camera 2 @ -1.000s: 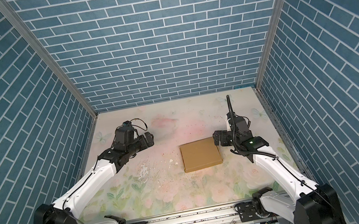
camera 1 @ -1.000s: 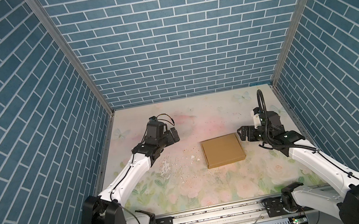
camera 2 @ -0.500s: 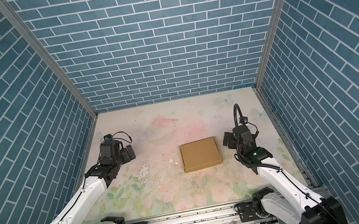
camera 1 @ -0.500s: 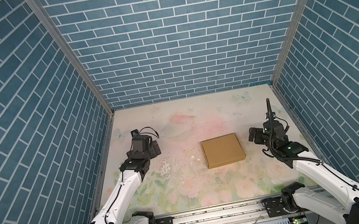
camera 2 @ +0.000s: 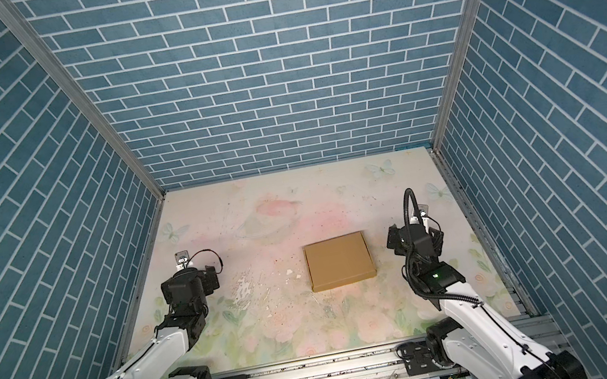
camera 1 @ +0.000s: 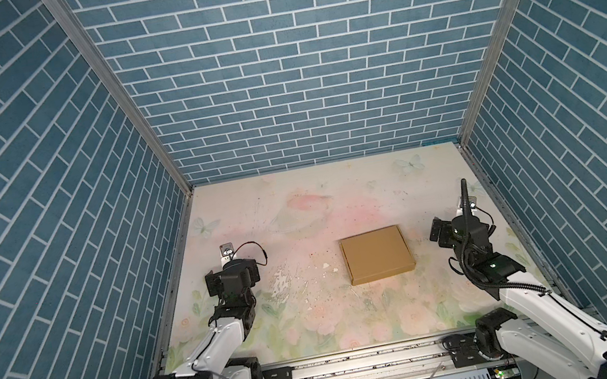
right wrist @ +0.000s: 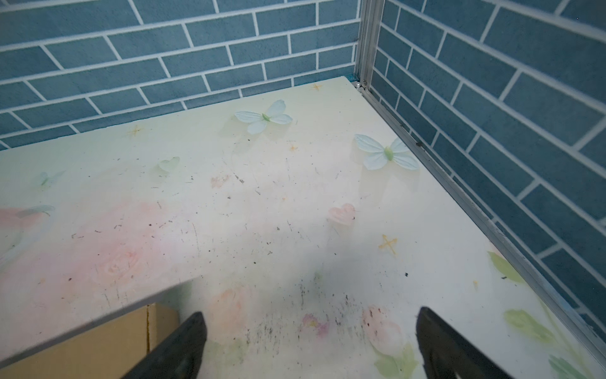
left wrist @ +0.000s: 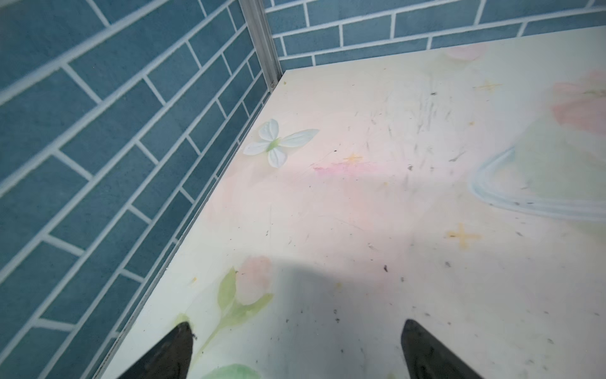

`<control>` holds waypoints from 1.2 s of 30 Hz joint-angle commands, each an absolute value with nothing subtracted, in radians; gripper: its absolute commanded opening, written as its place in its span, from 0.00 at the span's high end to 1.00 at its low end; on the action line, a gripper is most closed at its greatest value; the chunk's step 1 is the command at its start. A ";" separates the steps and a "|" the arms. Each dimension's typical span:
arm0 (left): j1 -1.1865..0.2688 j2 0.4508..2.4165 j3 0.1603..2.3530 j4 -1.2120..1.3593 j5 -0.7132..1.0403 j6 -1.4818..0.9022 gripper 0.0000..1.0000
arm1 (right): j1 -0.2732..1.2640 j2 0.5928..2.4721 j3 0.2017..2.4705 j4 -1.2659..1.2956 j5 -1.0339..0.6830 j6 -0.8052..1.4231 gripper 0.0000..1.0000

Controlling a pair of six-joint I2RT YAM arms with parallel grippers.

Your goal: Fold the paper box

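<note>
1. Both arms have drawn back from the paper box (camera 1: 376, 254) over the last second. The left arm (camera 1: 214, 341) has swung well away from the box's left edge toward the side wall. The right arm (camera 1: 546, 308) has slid a little off the box's right edge. The box itself has not shifted.
2. In both top views the paper box (camera 2: 339, 261) lies flat on the tabletop (camera 1: 296, 208) as a shallow brown rectangle. It sits between the two arms and nearer the right one, and its top seems fully folded down.
3. In the left wrist view the left fingers (left wrist: 170, 354) are spread wide. Only bare, scuffed tabletop (left wrist: 360, 229) shows between them. They hold nothing and touch nothing, and the box is out of that view.
4. In the right wrist view the right fingers (right wrist: 178, 347) also stand wide apart and empty. A corner of the paper box (right wrist: 98, 344) shows just beside one finger. The top views show a clear strip of tabletop between that wrist and the box's right edge, so there is no contact.
5. From above, both sets of fingers are tucked under the black wrist heads and are too small to read.
</note>
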State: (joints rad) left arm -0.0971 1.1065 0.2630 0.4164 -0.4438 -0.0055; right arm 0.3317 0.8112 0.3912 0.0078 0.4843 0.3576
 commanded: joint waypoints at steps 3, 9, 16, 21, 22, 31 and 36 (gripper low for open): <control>-0.045 1.205 0.293 0.653 -0.353 0.055 0.00 | 0.322 0.791 0.348 0.122 0.579 0.305 0.01; 0.014 1.287 0.354 0.652 -0.292 0.040 0.00 | 0.310 0.829 0.360 0.156 0.584 0.238 0.01; 0.044 1.313 0.384 0.630 -0.241 0.031 0.00 | 0.284 0.938 0.396 0.192 0.604 0.113 0.01; 0.044 1.303 0.287 0.815 -0.110 -0.051 0.00 | 0.232 1.000 0.367 0.274 0.578 0.107 0.01; 0.044 1.329 0.275 0.869 -0.096 -0.042 0.00 | 0.219 1.015 0.359 0.297 0.559 0.103 0.01; 0.044 1.512 0.271 1.055 -0.043 -0.022 0.00 | 0.118 1.119 0.317 0.454 0.454 0.057 0.01; 0.044 1.526 0.266 1.087 -0.009 -0.007 0.00 | 0.061 1.165 0.299 0.557 0.389 0.037 0.01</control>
